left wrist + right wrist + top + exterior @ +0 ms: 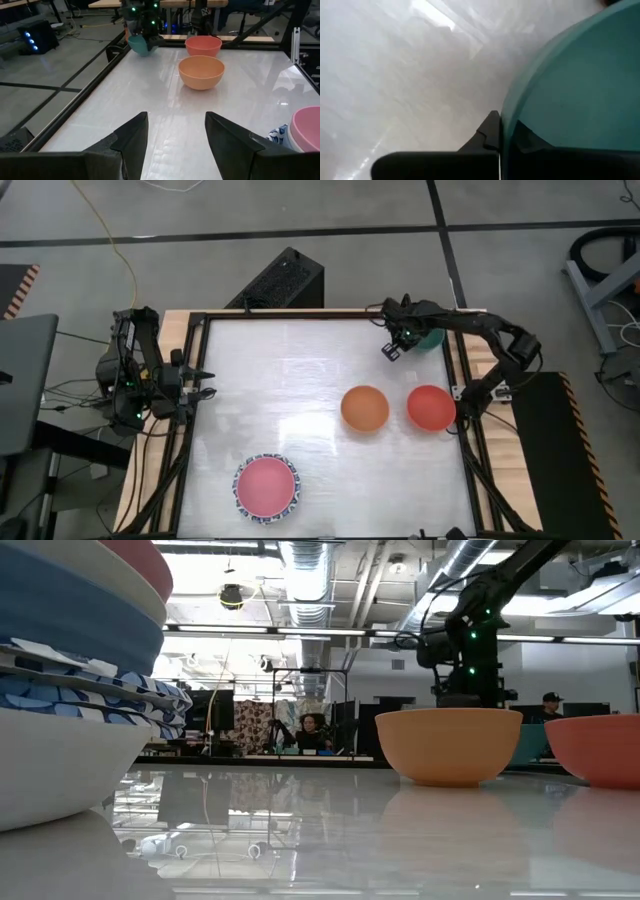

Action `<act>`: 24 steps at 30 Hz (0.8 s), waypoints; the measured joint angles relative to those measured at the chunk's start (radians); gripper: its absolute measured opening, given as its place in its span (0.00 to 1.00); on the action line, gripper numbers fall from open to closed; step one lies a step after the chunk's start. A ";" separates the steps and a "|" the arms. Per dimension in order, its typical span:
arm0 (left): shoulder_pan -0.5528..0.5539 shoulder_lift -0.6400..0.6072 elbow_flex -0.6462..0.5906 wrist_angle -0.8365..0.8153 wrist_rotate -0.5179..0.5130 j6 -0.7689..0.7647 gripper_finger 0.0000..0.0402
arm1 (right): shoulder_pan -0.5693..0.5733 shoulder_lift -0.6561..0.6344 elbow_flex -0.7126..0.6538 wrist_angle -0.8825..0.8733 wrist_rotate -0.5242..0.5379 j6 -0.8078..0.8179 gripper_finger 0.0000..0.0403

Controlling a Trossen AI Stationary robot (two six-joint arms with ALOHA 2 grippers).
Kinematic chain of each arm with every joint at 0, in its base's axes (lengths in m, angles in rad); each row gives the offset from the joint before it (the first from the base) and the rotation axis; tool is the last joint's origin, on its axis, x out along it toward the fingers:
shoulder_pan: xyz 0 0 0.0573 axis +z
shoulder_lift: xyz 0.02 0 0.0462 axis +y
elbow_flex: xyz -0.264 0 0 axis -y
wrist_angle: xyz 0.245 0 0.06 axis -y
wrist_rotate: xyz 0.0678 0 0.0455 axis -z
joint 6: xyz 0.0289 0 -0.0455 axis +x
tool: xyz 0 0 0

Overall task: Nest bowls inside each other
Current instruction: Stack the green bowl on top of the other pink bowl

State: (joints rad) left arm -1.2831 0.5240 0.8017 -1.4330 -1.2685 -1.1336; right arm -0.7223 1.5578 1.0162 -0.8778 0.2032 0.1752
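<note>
At table's far corner, right gripper [397, 345] clamps teal bowl [431, 337].

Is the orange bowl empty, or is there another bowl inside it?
Empty. From above, the orange bowl shows only its plain orange inside, and it sits alone beside the red bowl, nothing nested in it.

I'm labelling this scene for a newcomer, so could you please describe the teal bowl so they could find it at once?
Start at the white table and go to its far right corner. There the right tool is shut on the rim of the teal bowl. It is the only teal one, set farther back than the orange bowl and red bowl.
</note>
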 joint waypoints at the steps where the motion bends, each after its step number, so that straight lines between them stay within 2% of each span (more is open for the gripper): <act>1: 0.000 0.000 0.000 0.000 0.000 0.000 0.47 | 0.005 0.000 0.015 -0.006 0.000 0.000 0.04; 10: 0.000 0.000 0.000 0.000 0.000 0.000 0.47 | 0.166 0.001 0.236 -0.009 0.000 -0.057 0.02; 18: 0.000 0.000 0.000 0.000 0.000 0.000 0.47 | 0.382 0.001 0.442 -0.003 -0.004 -0.261 0.02; 24: 0.000 0.000 0.000 0.000 0.000 0.000 0.47 | 0.528 0.001 0.534 0.006 -0.021 -0.440 0.02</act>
State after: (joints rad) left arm -1.2834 0.5240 0.8017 -1.4330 -1.2682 -1.1336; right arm -0.1946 1.5589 1.5499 -0.8714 0.1819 -0.2648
